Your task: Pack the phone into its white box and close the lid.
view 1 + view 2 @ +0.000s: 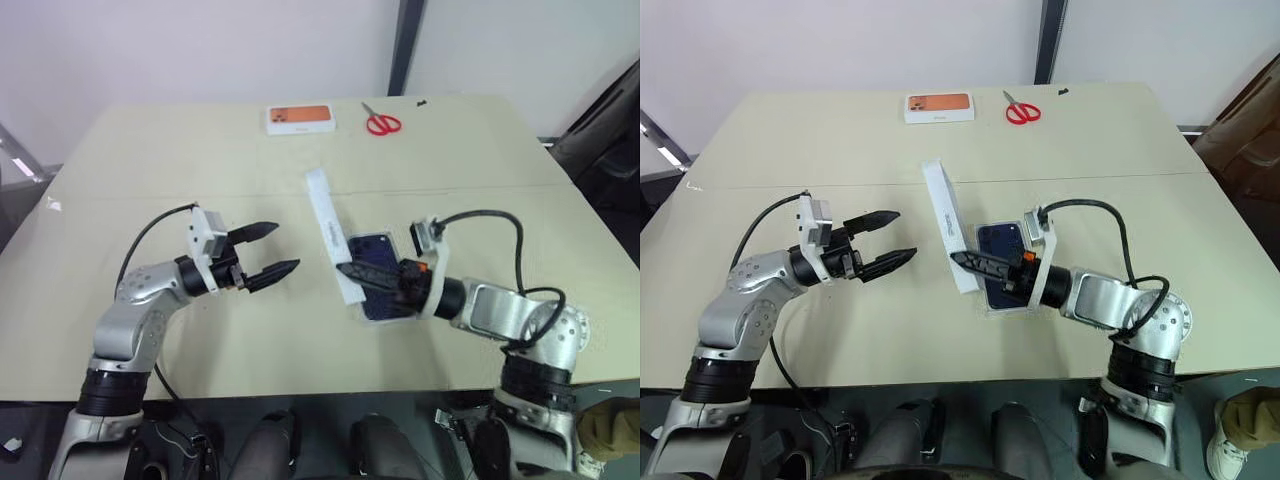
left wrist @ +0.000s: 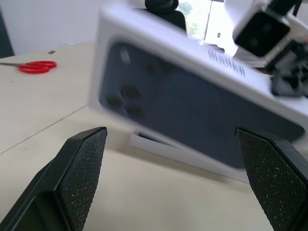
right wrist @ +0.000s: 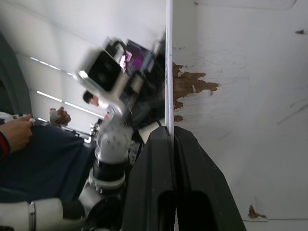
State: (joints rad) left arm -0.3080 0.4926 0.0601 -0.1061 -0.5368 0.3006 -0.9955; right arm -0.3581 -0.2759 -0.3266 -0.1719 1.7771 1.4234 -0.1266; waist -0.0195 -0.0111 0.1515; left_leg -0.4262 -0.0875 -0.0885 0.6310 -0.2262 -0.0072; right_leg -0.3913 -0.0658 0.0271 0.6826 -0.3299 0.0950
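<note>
We find the right gripper (image 1: 975, 263) closed on one wall of the lid (image 1: 945, 222), pinching the thin white card edge-on, as its own wrist view confirms. The lid stands tilted up on its long edge, leaning over the near-left side of the white box (image 1: 990, 305). The phone (image 1: 1002, 240) lies face down in that box, its dark blue back uppermost, near the middle of the desk (image 1: 1090, 150). The left gripper (image 1: 272, 250) hovers just beside the lid on the far side from the right arm, fingers spread wide and holding nothing.

In our judgement the chief risk is misalignment. The lid is held by a single wall at one end, so it may pivot in the pinch as it comes down and land skewed, with one wall riding on the box rim instead of sleeving over it. A push from above would then crush the card or shove the light box along the desk. Whether the phone sits fully flat in the box we cannot tell, as the right arm covers part of it; a raised corner would stop the lid. The left gripper is well placed to steady the free end, but contact from it could knock the lid out of the grip.
</note>
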